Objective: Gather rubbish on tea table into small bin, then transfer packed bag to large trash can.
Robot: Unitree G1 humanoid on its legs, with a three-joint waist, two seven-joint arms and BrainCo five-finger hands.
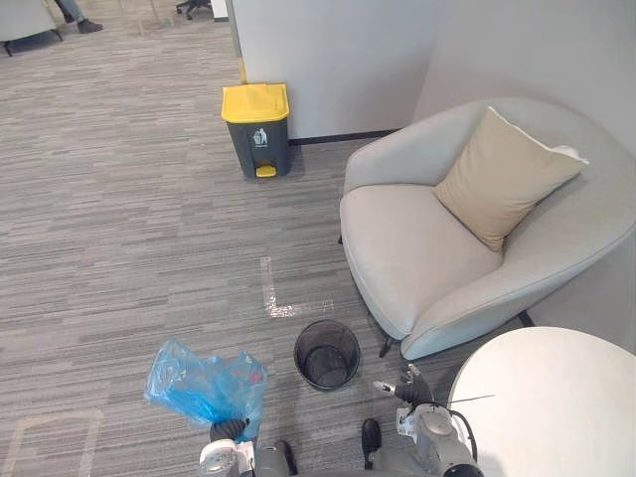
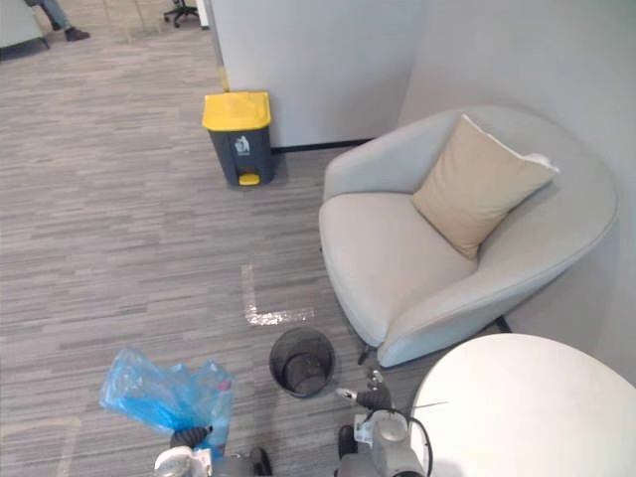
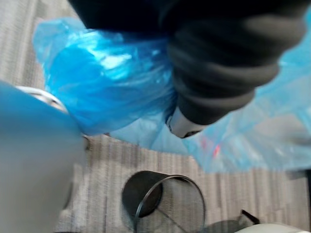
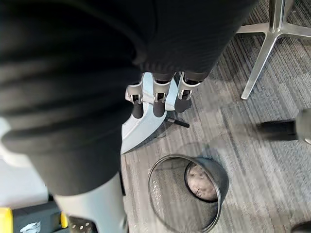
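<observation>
A crumpled blue plastic bag point(image 1: 204, 388) hangs above the carpet at the lower left, and my left hand point(image 1: 229, 429) is shut on it from below. The left wrist view has the bag point(image 3: 107, 82) bulging right against the hand's dark cover point(image 3: 218, 63). The small black mesh bin point(image 1: 327, 354) stands on the floor just right of the bag, between my two hands. My right hand point(image 1: 405, 390) hovers beside the bin point(image 4: 187, 199), its fingers point(image 4: 155, 97) relaxed and holding nothing. The large grey trash can with a yellow lid point(image 1: 257, 129) stands far ahead by the wall.
The white round tea table point(image 1: 556, 397) fills the lower right corner. A light grey armchair point(image 1: 427, 258) with a tan cushion point(image 1: 502, 174) stands to the right of the bin. A tape mark point(image 1: 278, 298) lies on the carpet. A person's legs point(image 1: 75, 15) show far off.
</observation>
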